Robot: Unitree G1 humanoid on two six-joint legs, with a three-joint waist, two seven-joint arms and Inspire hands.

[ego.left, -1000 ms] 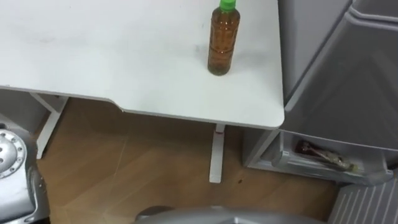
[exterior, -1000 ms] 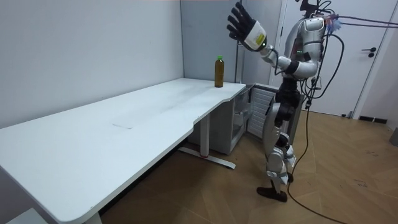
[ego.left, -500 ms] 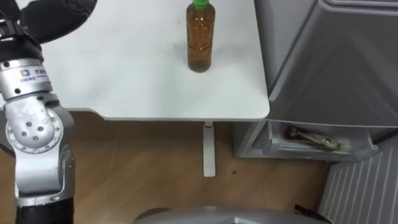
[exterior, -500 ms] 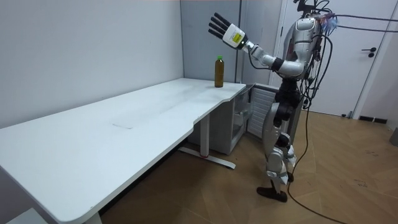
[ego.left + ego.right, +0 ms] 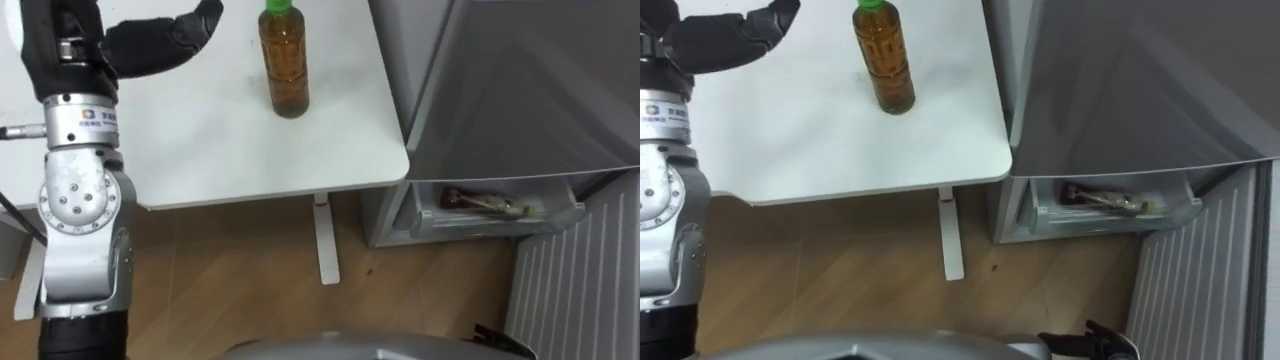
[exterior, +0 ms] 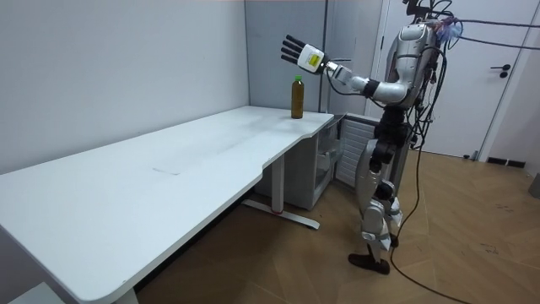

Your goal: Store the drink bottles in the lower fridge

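A bottle of amber drink (image 5: 284, 60) with a green cap stands upright near the right end of the white table (image 5: 220, 140). In the room view the bottle (image 6: 297, 98) is at the table's far corner. My left hand (image 5: 140, 45), in a black glove, is raised over the table to the left of the bottle and apart from it, its thumb pointing towards the bottle. In the room view the left hand (image 6: 297, 52) hangs above the bottle with straight, spread fingers, open and holding nothing.
A grey fridge (image 5: 520, 90) stands right of the table. Its lower compartment is open, with a drawer (image 5: 485, 203) holding a packet. The ribbed inner side of the lower door (image 5: 580, 290) swings out at the lower right. Wooden floor (image 5: 230, 270) lies beneath.
My left arm has come down and stretched out over the table towards the bottle. The head view has shifted, so the table and fridge sit further left.
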